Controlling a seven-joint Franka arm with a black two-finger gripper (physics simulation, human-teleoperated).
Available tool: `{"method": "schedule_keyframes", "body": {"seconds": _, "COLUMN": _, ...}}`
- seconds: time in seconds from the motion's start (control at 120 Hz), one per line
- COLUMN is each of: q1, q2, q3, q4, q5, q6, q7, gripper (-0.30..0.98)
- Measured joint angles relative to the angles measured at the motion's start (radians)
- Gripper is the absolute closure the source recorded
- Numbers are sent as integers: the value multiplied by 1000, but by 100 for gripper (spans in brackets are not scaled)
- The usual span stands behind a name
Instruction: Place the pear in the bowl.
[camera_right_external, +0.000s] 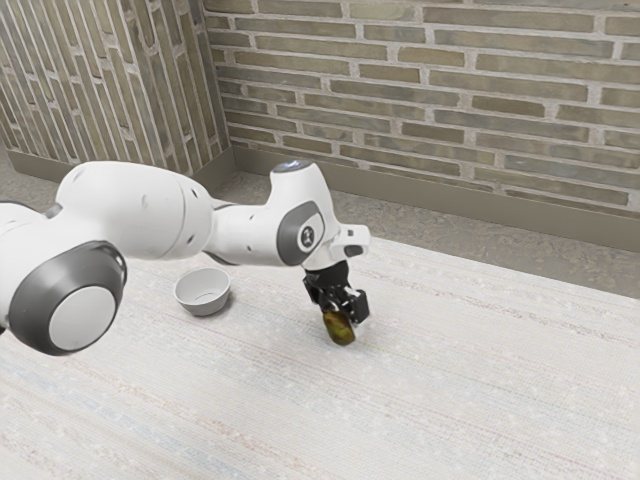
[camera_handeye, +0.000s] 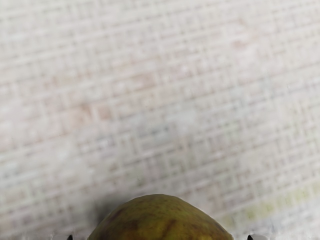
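Observation:
In the exterior view my gripper (camera_right_external: 341, 308) points down, low over the cloth-covered table, its fingers standing apart. The green-brown pear (camera_right_external: 340, 328) is right at the fingertips, partly hidden by them. The wrist view has the rounded top of the pear (camera_handeye: 160, 220) at its lower edge, between the dark tips of my open gripper (camera_handeye: 160, 237), with a narrow gap on each side. A light grey bowl (camera_right_external: 203, 298) stands upright toward the exterior view's left, apart from the pear.
The pale woven cloth (camera_right_external: 470, 370) covers the table around the pear and bowl. Behind the table rises a brick wall (camera_right_external: 450, 100). The arm reaches over the table behind the bowl.

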Motion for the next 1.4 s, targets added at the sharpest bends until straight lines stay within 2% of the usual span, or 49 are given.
{"method": "schedule_keyframes", "body": {"seconds": 0.308, "q1": 0, "q2": -3, "q3": 9, "q4": 8, "q5": 7, "q6": -83, "q7": 6, "gripper": 29}}
{"method": "schedule_keyframes", "body": {"seconds": 0.833, "q1": 0, "q2": -7, "q3": 14, "q4": 6, "q5": 14, "q6": -106, "q7": 6, "gripper": 32}}
{"method": "schedule_keyframes", "body": {"seconds": 1.267, "q1": -5, "q2": -123, "q3": 176, "q4": -34, "q5": 29, "q6": -108, "q7": 3, "gripper": 35}}
{"method": "schedule_keyframes", "body": {"seconds": 1.4, "q1": 0, "q2": -163, "q3": 212, "q4": -79, "q5": 53, "q6": -108, "q7": 2, "gripper": 35}}
